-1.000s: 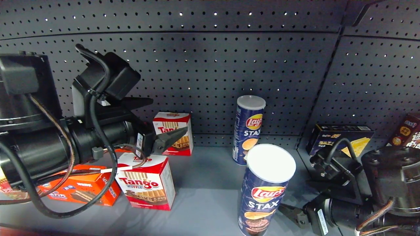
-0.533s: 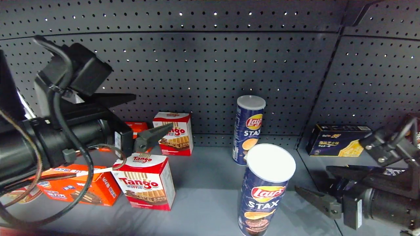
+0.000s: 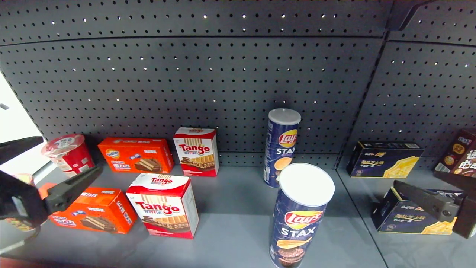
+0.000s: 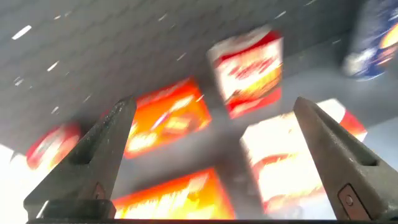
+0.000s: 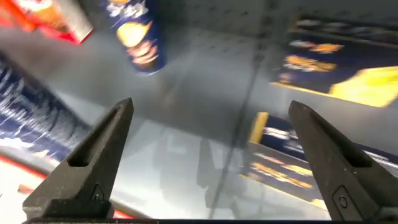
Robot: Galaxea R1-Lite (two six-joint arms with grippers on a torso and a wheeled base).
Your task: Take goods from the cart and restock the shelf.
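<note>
Two dark blue chip cans stand on the grey shelf (image 3: 230,208), one at the front (image 3: 303,216) and one behind it (image 3: 282,147). Left of them are two red-and-white wafer boxes, front (image 3: 163,210) and back (image 3: 197,150). My left gripper (image 3: 70,154) is open at the shelf's left end, above an orange box (image 3: 93,210), holding nothing. The left wrist view shows the left gripper (image 4: 214,102) with its fingers wide apart over the wafer boxes (image 4: 249,71). My right gripper (image 3: 414,178) is open and empty over a dark blue box (image 3: 409,219). The right wrist view has the right gripper (image 5: 211,106) above bare shelf.
A second orange box (image 3: 135,154) and a red cup (image 3: 68,154) sit at the back left. Another dark blue box (image 3: 385,158) and a brown box (image 3: 459,152) lie at the right. The pegboard wall (image 3: 223,74) closes the back. Bare shelf lies between the wafer boxes and the cans.
Both arms have drawn back from the shelf, the left one toward the left edge and the right one toward the right edge. This uncovered the orange boxes, the red cup and the near dark blue box.
</note>
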